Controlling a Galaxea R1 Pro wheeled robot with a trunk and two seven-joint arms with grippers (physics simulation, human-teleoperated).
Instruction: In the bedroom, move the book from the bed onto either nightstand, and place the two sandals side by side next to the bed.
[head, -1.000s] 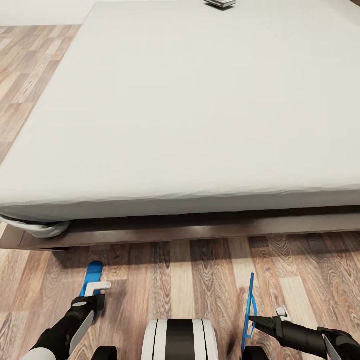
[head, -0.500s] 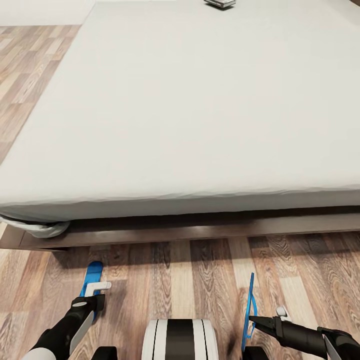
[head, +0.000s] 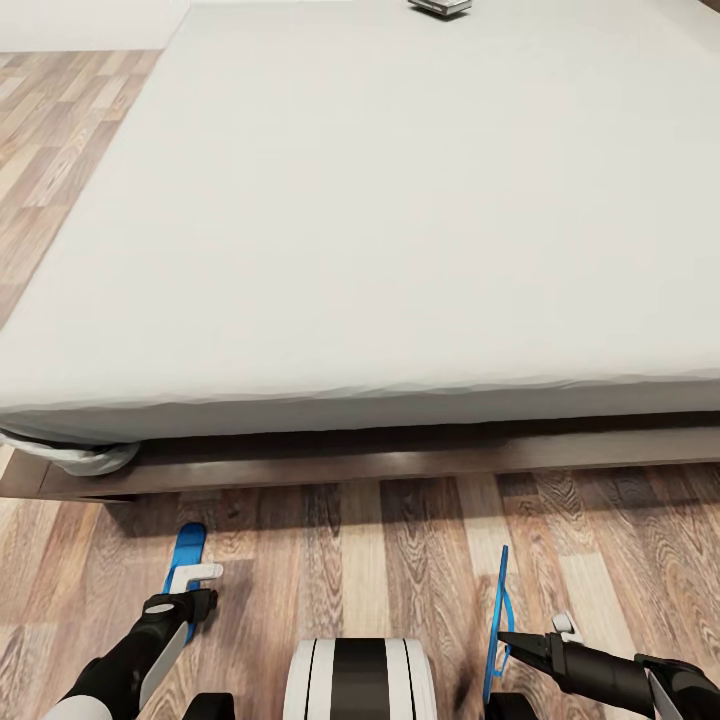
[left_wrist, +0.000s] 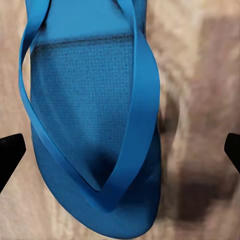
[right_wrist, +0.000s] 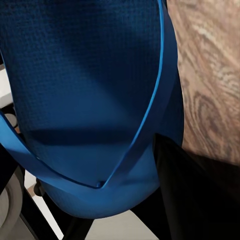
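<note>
The bed (head: 380, 230) has a white mattress on a dark brown frame, and the book (head: 440, 6) lies at its far edge. One blue sandal (head: 186, 548) lies flat on the floor near the bed's foot. My left gripper (head: 190, 600) hovers over that sandal (left_wrist: 95, 125), open, its fingertips (left_wrist: 11, 150) wide apart on either side of it. The other sandal (head: 499, 610) hangs on edge above the floor, and my right gripper (head: 506, 640) is shut on it. In the right wrist view this sandal's sole (right_wrist: 85, 90) sits close against a black finger (right_wrist: 195, 195).
Wood-plank floor (head: 380, 560) runs between the bed frame (head: 400, 460) and my base (head: 360, 680). A bunched corner of sheet (head: 85, 458) hangs at the bed's left corner. More floor (head: 60, 150) stretches along the bed's left side.
</note>
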